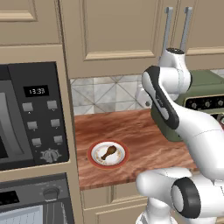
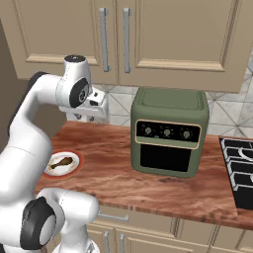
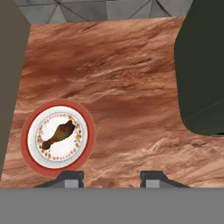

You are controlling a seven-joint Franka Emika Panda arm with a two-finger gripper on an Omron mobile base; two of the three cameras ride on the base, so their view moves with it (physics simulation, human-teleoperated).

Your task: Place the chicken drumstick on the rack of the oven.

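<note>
A reddish wood-grain counter (image 3: pixel 131 78) runs under beige cabinets, with a green countertop oven (image 2: pixel 168 133) toward its back right and the dark wall oven (image 1: pixel 30 205) built in low beside its left end. The chicken drumstick (image 3: pixel 58 134) lies on a red-rimmed plate (image 3: pixel 30 153) near the counter's front left corner, while the gripper (image 3: pixel 111 177) hangs high above the counter, fingers spread and empty, just right of the plate. The likely trouble is a descent off to the side of the small tapered drumstick, which would nudge the plate toward the edge, and the wall oven looks open, so the rack (image 1: pixel 26 215) seems within reach.

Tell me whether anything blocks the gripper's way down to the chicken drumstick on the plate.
Nothing visible does. The chicken drumstick lies uncovered on the red-rimmed plate, with bare wooden counter around it. The gripper is open above the counter, and the green countertop oven stands off to the side.
</note>
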